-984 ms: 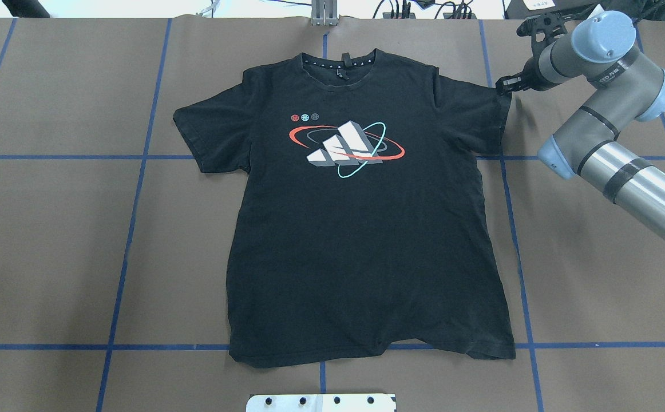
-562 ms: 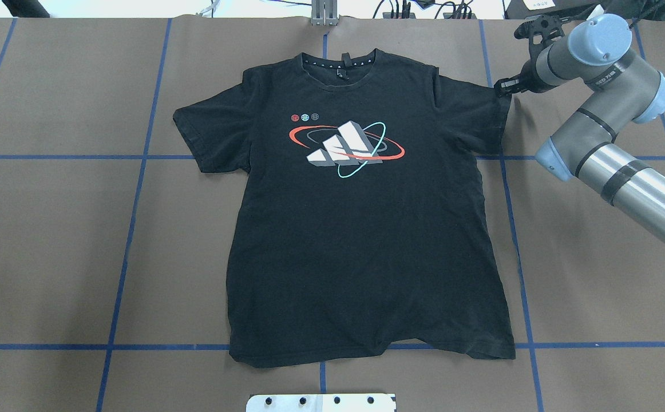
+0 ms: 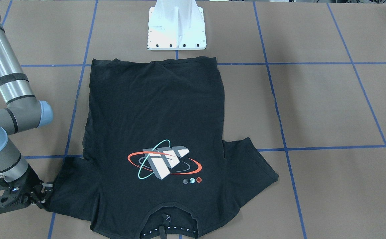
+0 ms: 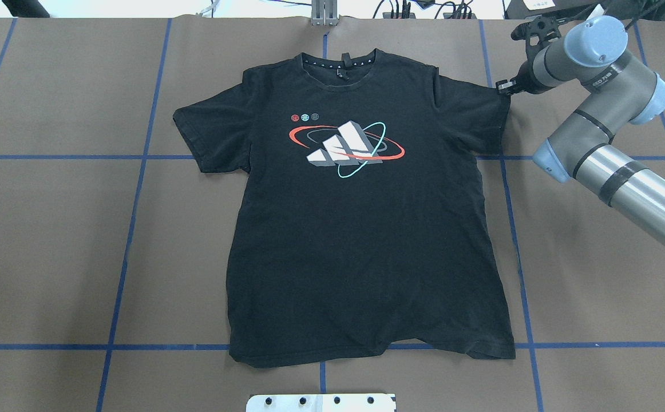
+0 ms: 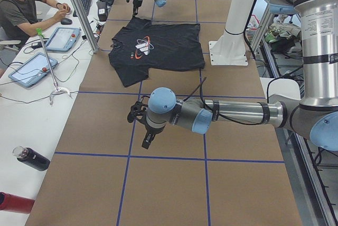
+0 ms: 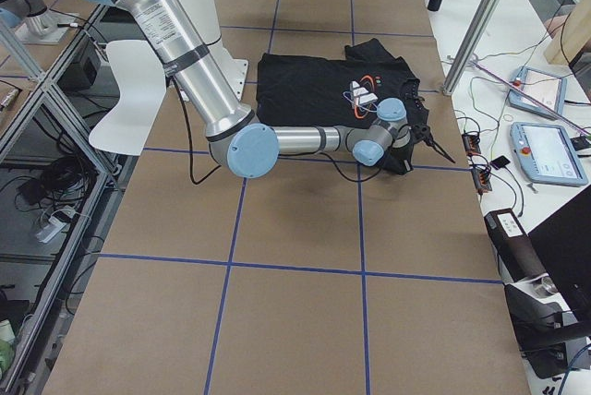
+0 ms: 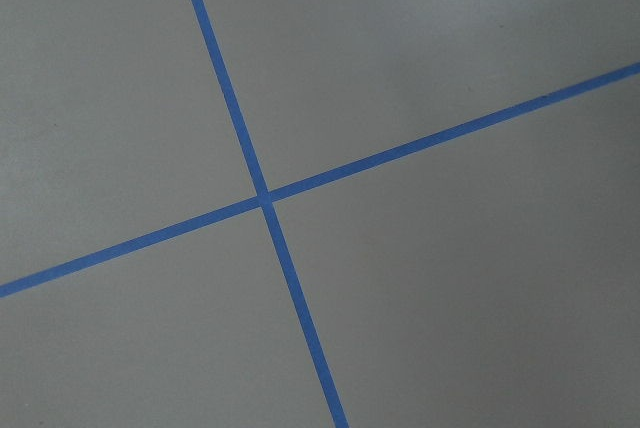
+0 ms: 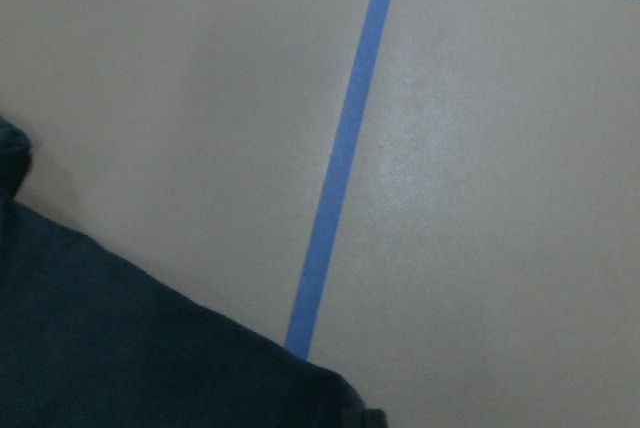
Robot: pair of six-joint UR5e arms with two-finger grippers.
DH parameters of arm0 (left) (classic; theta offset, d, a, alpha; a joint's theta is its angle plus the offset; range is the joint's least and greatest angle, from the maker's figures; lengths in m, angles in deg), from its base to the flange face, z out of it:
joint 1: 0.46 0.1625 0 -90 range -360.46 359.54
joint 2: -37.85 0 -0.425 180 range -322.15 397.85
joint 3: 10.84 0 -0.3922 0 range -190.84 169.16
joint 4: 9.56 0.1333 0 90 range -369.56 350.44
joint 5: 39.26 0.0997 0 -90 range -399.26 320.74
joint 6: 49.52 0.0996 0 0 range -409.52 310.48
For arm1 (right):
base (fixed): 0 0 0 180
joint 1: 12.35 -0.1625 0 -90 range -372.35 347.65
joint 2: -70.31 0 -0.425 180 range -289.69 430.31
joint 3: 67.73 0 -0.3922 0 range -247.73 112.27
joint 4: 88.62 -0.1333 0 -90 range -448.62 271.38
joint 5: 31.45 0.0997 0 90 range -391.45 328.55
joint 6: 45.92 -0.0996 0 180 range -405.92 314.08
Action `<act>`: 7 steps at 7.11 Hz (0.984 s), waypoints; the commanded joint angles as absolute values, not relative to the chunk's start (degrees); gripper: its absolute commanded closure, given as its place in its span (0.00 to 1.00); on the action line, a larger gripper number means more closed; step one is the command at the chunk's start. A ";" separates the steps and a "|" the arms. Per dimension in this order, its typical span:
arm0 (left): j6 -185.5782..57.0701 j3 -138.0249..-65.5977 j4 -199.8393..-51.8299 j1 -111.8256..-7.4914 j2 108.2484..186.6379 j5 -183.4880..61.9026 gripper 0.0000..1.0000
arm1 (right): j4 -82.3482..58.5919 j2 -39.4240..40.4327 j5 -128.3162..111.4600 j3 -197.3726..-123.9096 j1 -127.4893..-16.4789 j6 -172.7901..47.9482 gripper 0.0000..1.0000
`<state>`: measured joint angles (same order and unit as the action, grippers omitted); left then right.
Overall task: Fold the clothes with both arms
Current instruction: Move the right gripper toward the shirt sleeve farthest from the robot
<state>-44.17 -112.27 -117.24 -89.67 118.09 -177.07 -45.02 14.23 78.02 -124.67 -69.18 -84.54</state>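
Finds the black T-shirt [image 4: 367,240] spread flat and print-up at the middle of the bench [image 4: 52,229], collar at twelve o'clock in the overhead view, hem at six. Puts the right hand [image 4: 503,87] at the outer corner of the three-o'clock sleeve [image 4: 475,109], touching the cloth edge (black on black, so hard to separate fingers from fabric). Takes that hand to be shut, already pinching the sleeve. Gets no help from the right wrist view, only shirt edge, bare bench and a strip of blue tape [image 8: 343,168]. Against a second ago, notes just a slight swing of the right arm [image 4: 653,201], joint caps shifted a touch toward nine o'clock, hand tip kept at the same sleeve corner, cloth neither lifted nor creased. Reads this as settling into a grasp rather than starting a fold. Places the left hand [image 5: 146,141] well apart from the shirt, over bare bench near a crossing of that tape, seen only from the side camera, and open, though cannot tell how wide. Judges the fold not yet begun: no edge turned over anywhere. Probably calls next for lifting the three-o'clock sleeve [image 4: 212,134] with the right hand alone and folding it inward.
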 commanded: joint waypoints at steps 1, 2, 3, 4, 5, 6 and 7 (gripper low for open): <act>-44.16 -112.27 -117.31 -89.67 118.09 -177.07 0.00 | -44.77 6.57 84.08 -137.52 -69.74 -85.55 1.00; -44.08 -112.35 -117.31 -89.67 118.18 -177.07 0.00 | -44.59 3.02 85.69 -143.35 -69.75 -87.47 1.00; -44.16 -112.36 -117.31 -89.67 118.18 -177.07 0.00 | -44.59 0.12 87.19 -148.11 -69.83 -89.32 1.00; -44.25 -112.53 -117.31 -89.67 118.18 -177.07 0.00 | -44.33 -2.09 89.46 -152.33 -69.83 -91.69 1.00; -44.16 -112.27 -117.31 -89.67 118.18 -177.07 0.00 | -41.28 0.50 88.70 -153.07 -67.22 -97.89 1.00; -44.16 -112.18 -117.22 -89.67 118.27 -177.07 0.00 | -35.94 6.88 84.78 -152.29 -63.89 -101.69 1.00; -44.16 -112.09 -117.31 -89.67 118.27 -177.07 0.00 | -29.80 11.47 78.48 -152.28 -59.51 -103.30 1.00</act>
